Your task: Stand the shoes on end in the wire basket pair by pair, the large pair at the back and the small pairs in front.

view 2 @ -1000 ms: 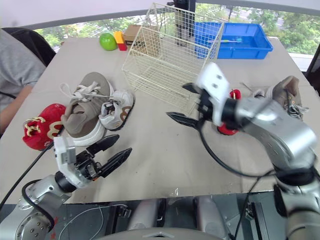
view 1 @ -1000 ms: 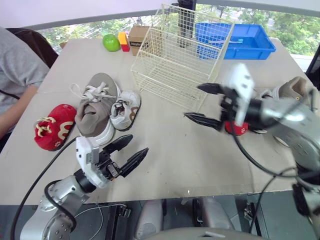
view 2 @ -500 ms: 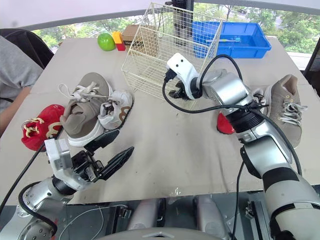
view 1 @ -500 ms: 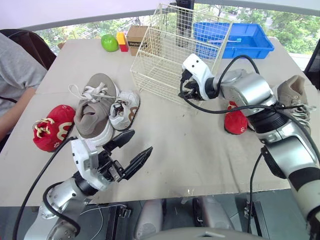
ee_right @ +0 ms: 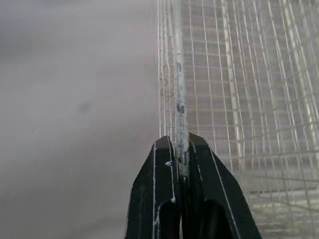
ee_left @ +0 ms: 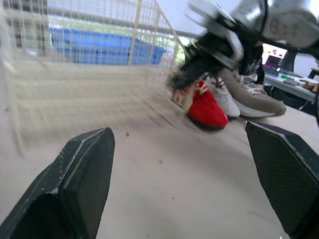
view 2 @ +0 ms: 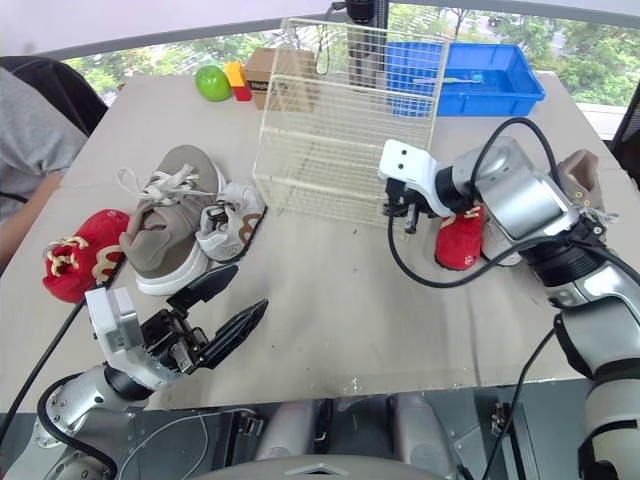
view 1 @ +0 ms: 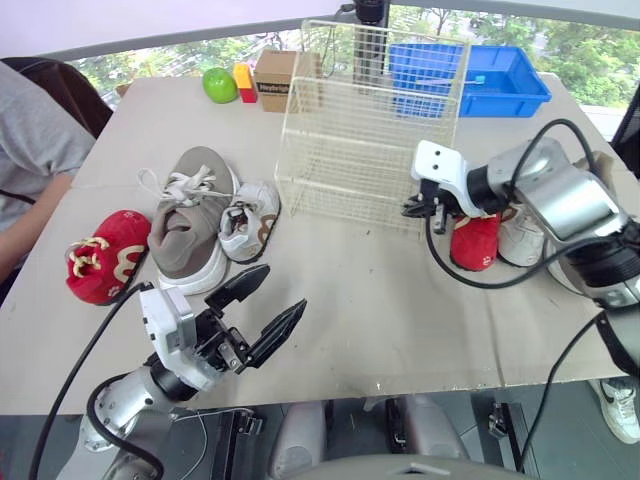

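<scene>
The cream wire basket (view 1: 370,120) stands on the table. My right gripper (view 1: 420,205) is shut on a thin wire (ee_right: 178,99) at its front right lower corner. Right of that gripper lie a small red shoe (view 1: 475,240), a small white shoe (view 1: 520,235) and a large grey shoe (view 2: 585,180). On the left lie the other large grey shoe (view 1: 190,220), a small white shoe (view 1: 250,218) and a small red shoe (view 1: 105,255). My left gripper (view 1: 284,287) hovers open near the table's front edge, holding nothing.
A blue bin (view 1: 480,80) stands behind the basket. A green apple (view 1: 221,84), a red and yellow block (view 1: 246,82) and a cardboard box (view 1: 278,80) sit at the back. A person's sleeve (view 1: 30,170) shows at the left edge.
My right gripper went to the basket's front corner and shut on its wire. The basket has swung round and shifted right. The left gripper stayed open in place.
</scene>
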`<state>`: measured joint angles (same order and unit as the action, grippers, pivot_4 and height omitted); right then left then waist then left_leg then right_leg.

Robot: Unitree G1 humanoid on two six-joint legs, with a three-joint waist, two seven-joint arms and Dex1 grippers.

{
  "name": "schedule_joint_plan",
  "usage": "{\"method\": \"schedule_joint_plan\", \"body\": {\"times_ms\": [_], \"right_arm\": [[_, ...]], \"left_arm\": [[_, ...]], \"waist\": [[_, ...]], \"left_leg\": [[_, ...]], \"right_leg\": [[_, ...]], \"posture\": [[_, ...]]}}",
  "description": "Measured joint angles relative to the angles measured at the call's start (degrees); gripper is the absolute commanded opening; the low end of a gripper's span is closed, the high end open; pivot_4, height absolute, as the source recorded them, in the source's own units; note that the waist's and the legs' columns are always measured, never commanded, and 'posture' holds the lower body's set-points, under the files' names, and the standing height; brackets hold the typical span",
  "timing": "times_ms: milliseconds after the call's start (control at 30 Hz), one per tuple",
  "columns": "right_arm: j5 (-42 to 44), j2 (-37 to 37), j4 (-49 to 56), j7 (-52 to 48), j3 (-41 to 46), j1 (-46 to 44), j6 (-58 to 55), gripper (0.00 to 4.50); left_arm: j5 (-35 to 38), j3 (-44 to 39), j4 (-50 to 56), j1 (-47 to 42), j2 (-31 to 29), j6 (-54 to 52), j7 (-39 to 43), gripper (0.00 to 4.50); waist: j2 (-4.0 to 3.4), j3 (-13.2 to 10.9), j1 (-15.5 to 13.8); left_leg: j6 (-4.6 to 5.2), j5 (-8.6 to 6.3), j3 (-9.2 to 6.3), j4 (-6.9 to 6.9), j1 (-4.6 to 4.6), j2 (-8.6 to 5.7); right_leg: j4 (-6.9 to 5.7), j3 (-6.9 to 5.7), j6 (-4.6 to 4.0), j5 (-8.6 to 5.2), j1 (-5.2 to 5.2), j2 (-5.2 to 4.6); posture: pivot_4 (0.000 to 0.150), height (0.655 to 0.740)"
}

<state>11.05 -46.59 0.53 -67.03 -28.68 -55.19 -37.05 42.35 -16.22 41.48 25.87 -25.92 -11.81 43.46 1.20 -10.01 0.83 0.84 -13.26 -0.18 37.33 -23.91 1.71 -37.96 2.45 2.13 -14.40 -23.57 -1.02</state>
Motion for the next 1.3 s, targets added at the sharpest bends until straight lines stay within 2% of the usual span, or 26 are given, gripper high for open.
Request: {"method": "schedule_joint_plan", "body": {"times_ms": [100,233,333,533,700,767,900,933,967,1033,1067,1200,1233,1300], "right_arm": [[0.1,-3.0,2.1,-3.9,1.8,3.2,3.8,0.07],[0.7,-3.4,6.1,-5.6,3.2,5.3,1.9,0.07],[1.1,-2.7,9.1,-5.1,3.9,6.3,-2.0,0.07],[4.4,-3.1,21.5,-1.6,7.2,10.9,-14.2,0.07],[5.7,-3.6,24.1,0.1,8.4,12.7,-15.5,0.07],[5.3,-3.6,24.0,0.7,8.8,13.7,-12.8,0.07],[6.2,-1.4,20.8,1.3,12.5,16.4,-5.1,1.23],[8.3,0.1,20.4,0.9,16.9,19.5,-1.1,1.84],[8.7,0.3,20.4,0.8,17.4,19.9,-0.5,2.17],[14.0,4.0,21.6,-0.6,24.0,25.1,5.0,3.13],[16.6,5.0,22.9,-1.4,25.6,27.7,6.9,3.13],[20.9,7.8,26.7,-0.8,29.0,33.3,10.9,3.13],[21.6,8.5,27.8,-0.1,29.3,33.8,11.1,3.13],[23.0,10.0,30.6,2.0,29.1,34.4,11.0,3.13]], "left_arm": [[0.0,-1.1,-0.5,0.6,-0.2,0.6,0.6,4.5],[-0.1,-1.7,-1.9,1.4,-0.8,1.0,1.3,4.5],[-0.4,-1.8,-2.2,1.6,-1.0,1.1,1.4,4.5],[-0.5,-3.6,-2.7,3.2,-1.3,2.2,1.9,4.5],[-0.6,-3.6,-3.6,3.7,-1.3,2.7,3.1,4.5],[-0.6,-3.6,-4.0,3.9,-1.3,2.9,3.2,4.5],[-0.5,-4.9,-4.0,4.8,-0.2,3.6,1.8,4.5],[-0.3,-7.0,-4.0,5.7,2.3,3.6,-1.4,4.5],[-0.2,-7.5,-4.1,6.0,2.7,3.6,-2.1,4.5],[-0.2,-11.1,-2.7,6.8,6.8,3.1,-10.5,4.5],[-0.1,-13.0,-1.5,7.3,9.1,2.5,-15.5,4.5],[-0.8,-18.0,3.6,8.8,11.5,-2.0,-30.4,4.5],[-1.0,-18.6,4.4,8.8,11.2,-3.3,-32.5,4.5],[-1.8,-18.8,5.4,7.5,6.6,-7.7,-35.4,4.5]], "waist": [[0.0,0.0,0.0],[-0.01,0.0,0.0],[-0.01,0.0,0.0],[-0.01,0.0,-0.1],[-0.01,0.0,0.0],[-0.01,0.0,0.0],[0.0,0.0,0.0],[0.03,0.0,-0.1],[0.03,0.0,-0.1],[0.18,0.1,-0.1],[0.18,0.0,-0.1],[0.19,0.0,-0.1],[0.19,0.0,-0.1],[0.19,0.0,-0.1]], "left_leg": [[0.0,0.0,0.0,0.0,0.03,0.04],[0.0,0.01,0.03,0.02,0.04,0.05],[-0.01,0.01,0.03,0.03,0.04,0.05],[-0.01,0.0,0.02,0.01,0.03,0.08],[-0.01,0.0,0.07,0.04,0.04,0.08],[-0.01,0.0,0.08,0.07,0.05,0.08],[-0.01,0.0,0.1,0.08,0.05,0.07],[0.0,0.0,0.08,0.08,0.03,0.08],[0.0,0.0,0.09,0.08,0.03,0.08],[0.0,0.0,0.0,0.06,0.02,0.16],[0.0,-0.01,-0.01,0.07,0.05,0.16],[0.0,0.0,-0.01,0.1,0.11,0.15],[0.0,0.01,-0.01,0.11,0.15,0.15],[-0.03,0.04,-0.02,0.16,0.17,0.14]], "right_leg": [[0.0,-0.01,-0.01,-0.01,0.02,0.06],[0.0,0.04,-0.01,-0.01,0.01,0.06],[-0.01,0.05,-0.01,-0.01,0.01,0.06],[0.0,0.03,-0.01,-0.01,0.01,0.04],[0.0,0.06,-0.18,-0.11,0.01,0.06],[-0.01,0.06,-0.18,-0.12,0.01,0.07],[-0.01,0.1,-0.14,-0.09,0.02,0.09],[0.03,0.08,0.01,-0.01,0.05,0.08],[0.02,0.09,0.02,-0.01,0.04,0.08],[0.06,0.03,0.03,0.0,0.09,0.1],[0.03,0.02,0.04,-0.01,0.13,0.09],[-0.03,0.04,0.04,0.0,0.14,0.13],[-0.05,0.05,0.03,-0.01,0.15,0.16],[-0.11,0.01,0.01,-0.21,0.16,0.25]], "posture": [[0.15,0.74],[0.15,0.74],[0.15,0.74],[0.15,0.74],[0.15,0.74],[0.15,0.74],[0.15,0.74],[0.15,0.74],[0.15,0.74],[0.15,0.74],[0.15,0.74],[0.15,0.74],[0.15,0.74],[0.15,0.74]]}}
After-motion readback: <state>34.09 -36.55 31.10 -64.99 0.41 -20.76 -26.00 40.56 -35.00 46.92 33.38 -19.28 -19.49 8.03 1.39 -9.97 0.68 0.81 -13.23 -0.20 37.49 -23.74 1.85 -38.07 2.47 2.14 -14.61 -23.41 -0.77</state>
